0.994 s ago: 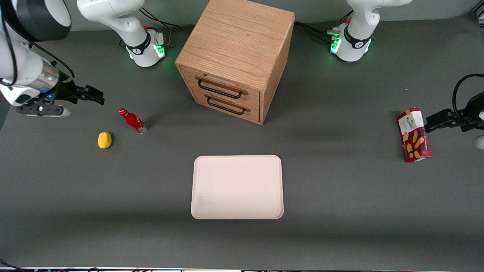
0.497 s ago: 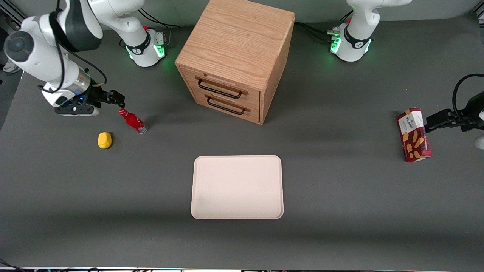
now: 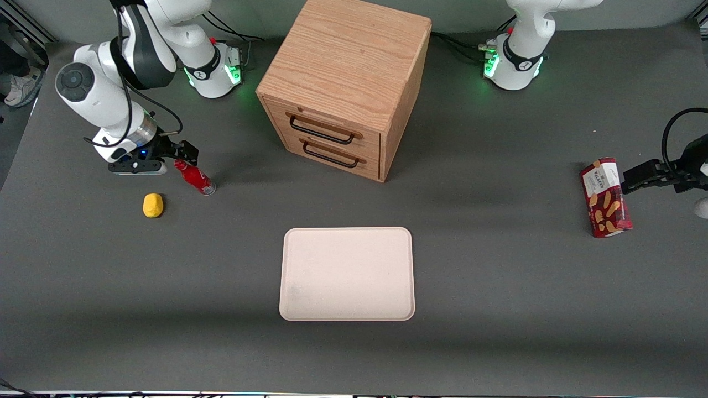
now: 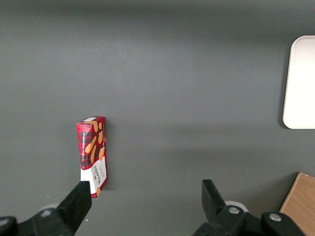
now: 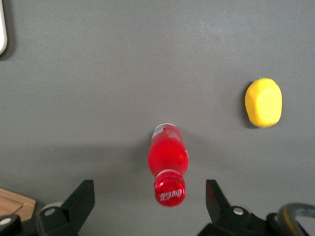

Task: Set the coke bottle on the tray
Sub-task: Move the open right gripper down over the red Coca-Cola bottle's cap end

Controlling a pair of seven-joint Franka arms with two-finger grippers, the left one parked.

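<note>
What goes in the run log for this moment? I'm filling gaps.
phase: approach | gripper: open, above coke bottle | bottle: upright on table | tray: bare

The working arm (image 3: 110, 105) is built of glossy white rounded shells with a broad black band at one joint and a round grey cap on the elbow. A brushed silver ring sits at the wrist, with a small blue light just under it. Black cables loop along the links. The tool (image 3: 187, 153) is black, carried on a flat black bracket with a pale grey underside; in the right wrist view its two fingers (image 5: 81, 199) are dark, wedge-shaped, set wide apart, with silvery screws at their roots. The white base (image 3: 213, 69) wears a black collar, a red button and green lights.
</note>
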